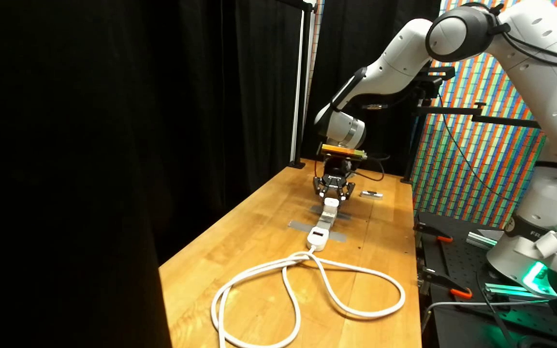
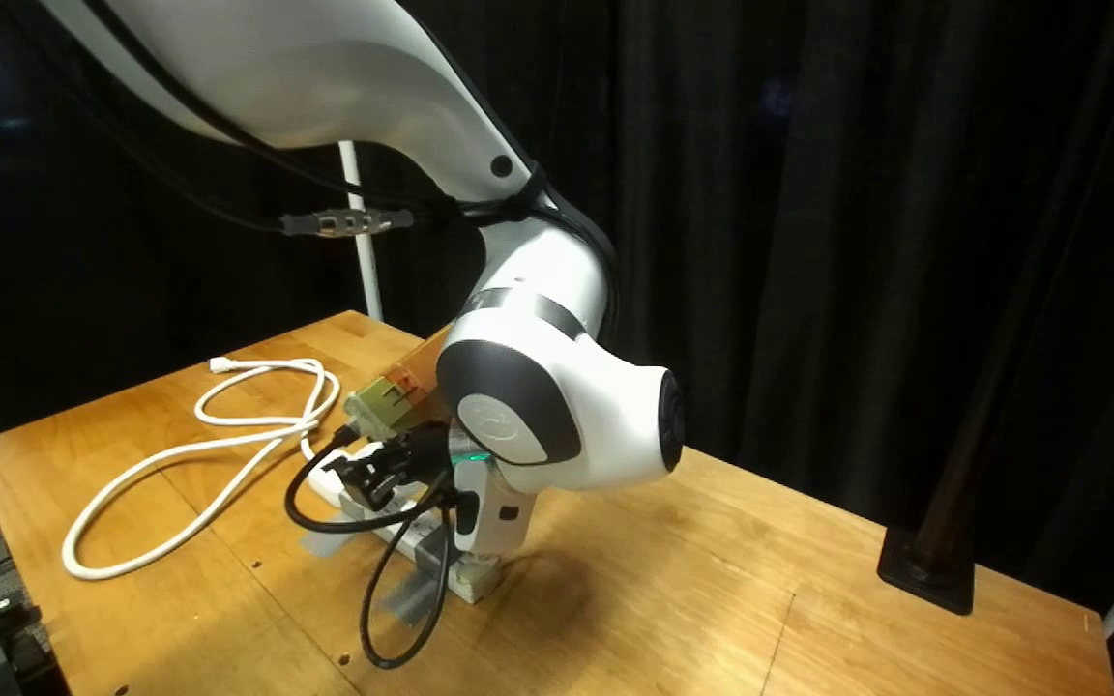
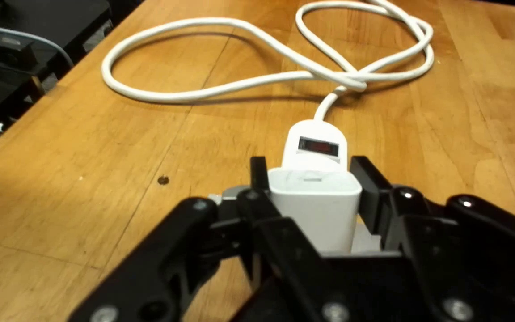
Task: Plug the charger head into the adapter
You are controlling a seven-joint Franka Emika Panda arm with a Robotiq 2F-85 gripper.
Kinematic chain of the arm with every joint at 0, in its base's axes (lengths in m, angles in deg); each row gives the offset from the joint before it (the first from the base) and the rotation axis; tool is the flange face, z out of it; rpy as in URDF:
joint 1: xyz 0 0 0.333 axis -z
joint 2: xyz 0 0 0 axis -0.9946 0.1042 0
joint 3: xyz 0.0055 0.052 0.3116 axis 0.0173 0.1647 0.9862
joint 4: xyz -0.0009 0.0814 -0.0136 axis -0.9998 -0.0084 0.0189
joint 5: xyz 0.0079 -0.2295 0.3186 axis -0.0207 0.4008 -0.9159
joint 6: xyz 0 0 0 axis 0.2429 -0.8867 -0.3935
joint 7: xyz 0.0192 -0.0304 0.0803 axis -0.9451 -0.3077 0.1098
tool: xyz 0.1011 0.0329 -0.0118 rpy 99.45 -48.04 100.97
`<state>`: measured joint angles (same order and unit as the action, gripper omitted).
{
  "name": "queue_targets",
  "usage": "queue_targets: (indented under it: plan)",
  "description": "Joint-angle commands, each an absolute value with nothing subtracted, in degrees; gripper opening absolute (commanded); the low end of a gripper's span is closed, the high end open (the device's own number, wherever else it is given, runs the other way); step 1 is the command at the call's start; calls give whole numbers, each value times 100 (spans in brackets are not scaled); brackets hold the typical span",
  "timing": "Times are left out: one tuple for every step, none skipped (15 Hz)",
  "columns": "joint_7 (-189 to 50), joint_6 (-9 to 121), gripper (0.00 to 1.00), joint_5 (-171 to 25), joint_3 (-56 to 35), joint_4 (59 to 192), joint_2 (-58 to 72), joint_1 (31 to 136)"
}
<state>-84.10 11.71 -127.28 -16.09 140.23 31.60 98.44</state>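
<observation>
Pale letters on the arm's base (image 1: 549,208) read "FRA", the rest of the word hidden; the marks on the claw (image 3: 312,176) are too small to read. Its 2 fingers (image 3: 373,192) grip the white charger head (image 3: 315,210) by its sides, over the adapter (image 3: 314,158) on the table (image 1: 254,241). Whether it is plugged in, I cannot tell.

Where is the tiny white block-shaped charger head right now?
In the wrist view, the charger head sits slightly right of centre, held in the black two-fingered pincer, nearer the camera than the rounded end of the narrow white socket strip.
</observation>
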Motion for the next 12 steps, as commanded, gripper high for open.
queue_targets:
  plan:
    - [-8501,217,23,-12740,-1629,13818,3060,9985]
    - [-8547,-105,23,-12770,-1628,13734,3127,10037]
    - [-8554,-471,23,-12793,-1619,13615,3231,10100]
    - [-8535,-820,23,-12834,-1618,13500,3346,10177]
    - [-8532,-1145,23,-12852,-1623,13402,3443,10225]
    - [-8559,-1385,23,-12894,-1644,13309,3547,10259]
    - [-8611,-1525,23,-12951,-1685,13253,3626,10269]
    - [-8684,-1531,23,-13031,-1729,13196,3721,10256]
    - [-8765,-1498,23,-13137,-1765,13143,3810,10245]
    - [-8842,-1350,23,-13278,-1803,13121,3882,10217]
    - [-8924,-1307,23,-13382,-1819,13067,3978,10203]
    - [-8996,-1250,23,-13490,-1831,13007,4075,10181]
